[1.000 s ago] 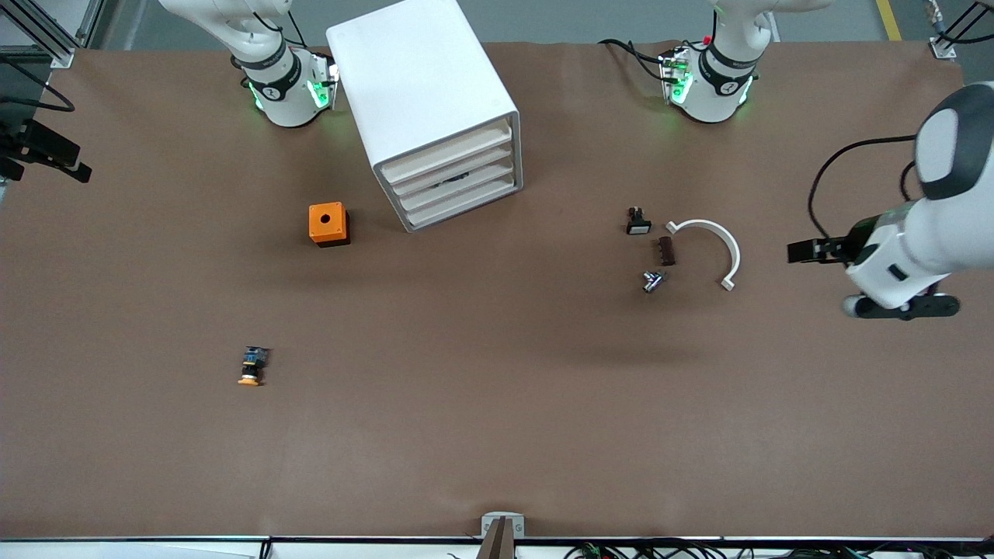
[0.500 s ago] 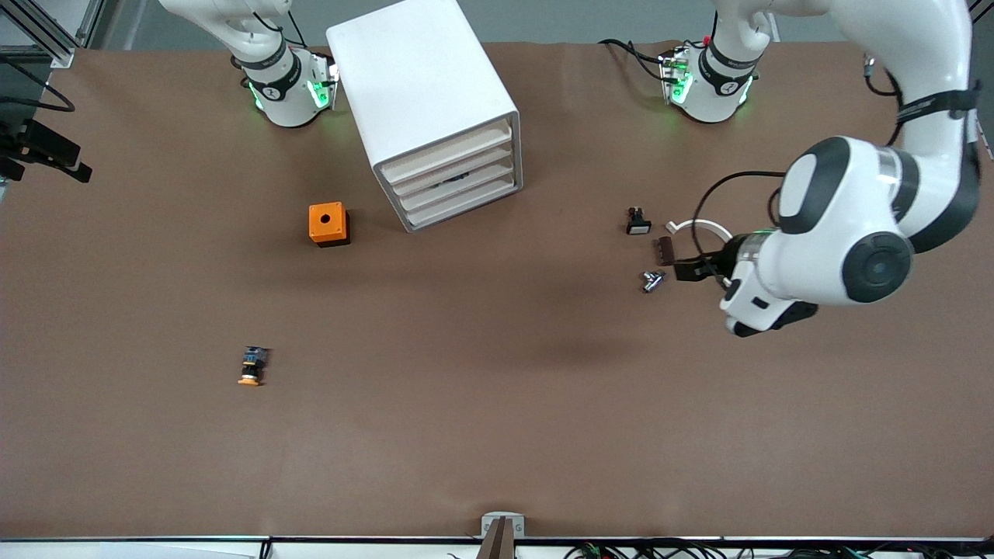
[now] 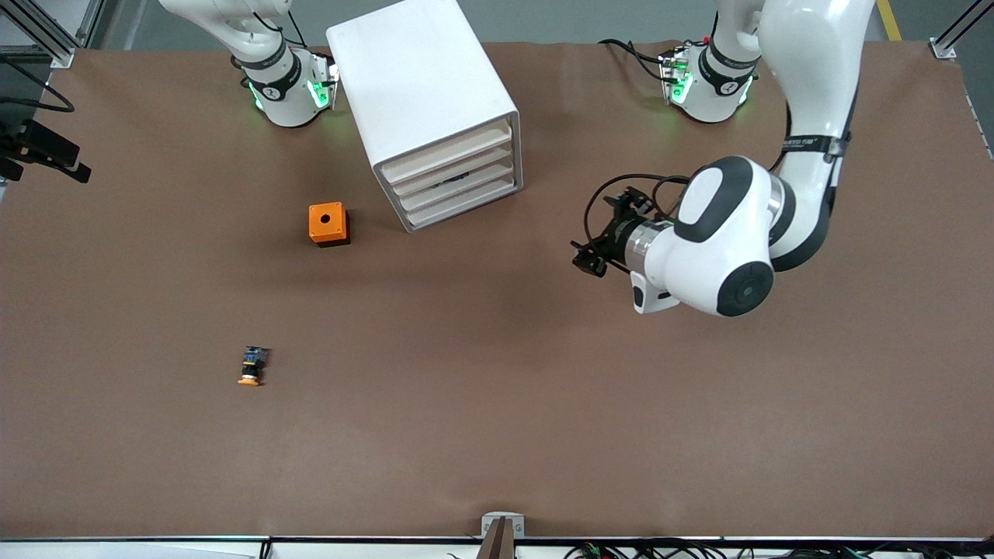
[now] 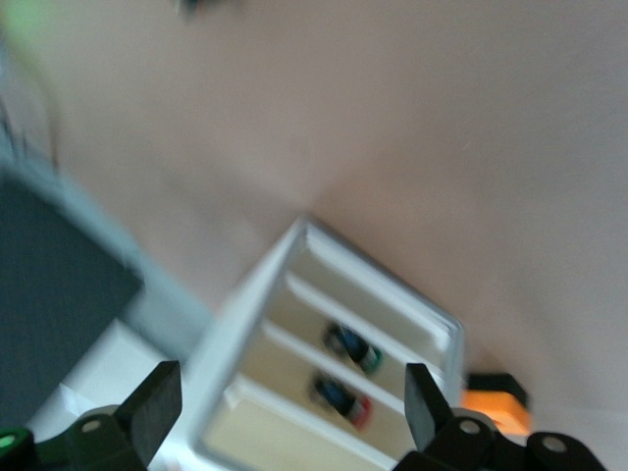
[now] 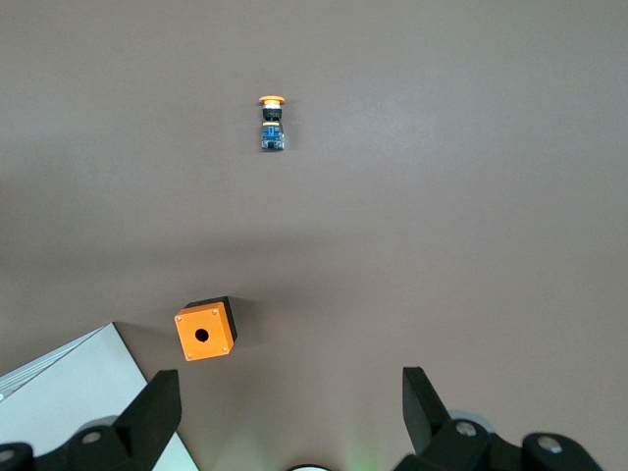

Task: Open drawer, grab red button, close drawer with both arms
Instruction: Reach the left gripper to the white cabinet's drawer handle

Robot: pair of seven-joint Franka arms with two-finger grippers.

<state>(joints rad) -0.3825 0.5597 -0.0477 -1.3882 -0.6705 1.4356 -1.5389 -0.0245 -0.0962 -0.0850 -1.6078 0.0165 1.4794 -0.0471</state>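
The white cabinet (image 3: 419, 78) is open at the front, with shelf levels and things lying inside. The button (image 4: 345, 400) is made out only in the left wrist view, as a small dark body with a red cap lying inside the cabinet, just beside a second, green-capped button one level away. It is not yet reachable.

The left tool (image 3: 599, 233) is held over bare worktop (image 3: 497, 404) toward the left arm's end, with its fingers wide apart and nothing between them. On the front view's clock face, the cabinet front lies between nine and ten o'clock from this tool, with open worktop between them. The long axis of the cabinet front runs roughly from eight to two o'clock, so the pull is judged to be needed at about five o'clock, square to that line. An approach from the present side would meet the front at a slant, and the tool would probably have to be swung round to face it first.

The right tool (image 5: 289, 422) is partly in the front view, at its far left edge. In its own wrist view its fingers are spread and empty, and it waits high over the orange box (image 3: 328, 223), with the orange-capped button (image 3: 250, 368) also in sight. The left arm is judged the nearer and better placed for opening the drawer.
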